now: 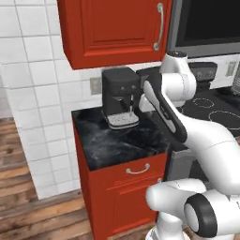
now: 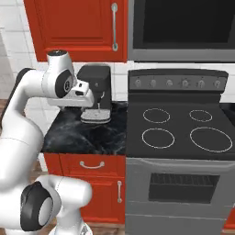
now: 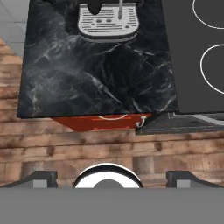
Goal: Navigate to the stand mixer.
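The stand mixer is out of view. My gripper point(image 3: 111, 177) hangs above the floor in front of the black marble counter point(image 3: 96, 74) and looks down on it, just in front of a black coffee machine point(image 1: 121, 96). Its two dark fingertips point(image 3: 41, 177) stand wide apart at the bottom of the hand view, open with nothing between them. In the right base view the hand point(image 2: 87, 95) sits close to the left side of the coffee machine point(image 2: 95, 89).
A black stove point(image 2: 183, 124) with several burner rings adjoins the counter on the right, under a microwave point(image 2: 183, 27). Red cabinets point(image 1: 112, 28) hang above, and a red drawer point(image 1: 136, 171) is below. White tiled wall point(image 1: 33, 93) and wooden floor point(image 1: 28, 206) lie to the left.
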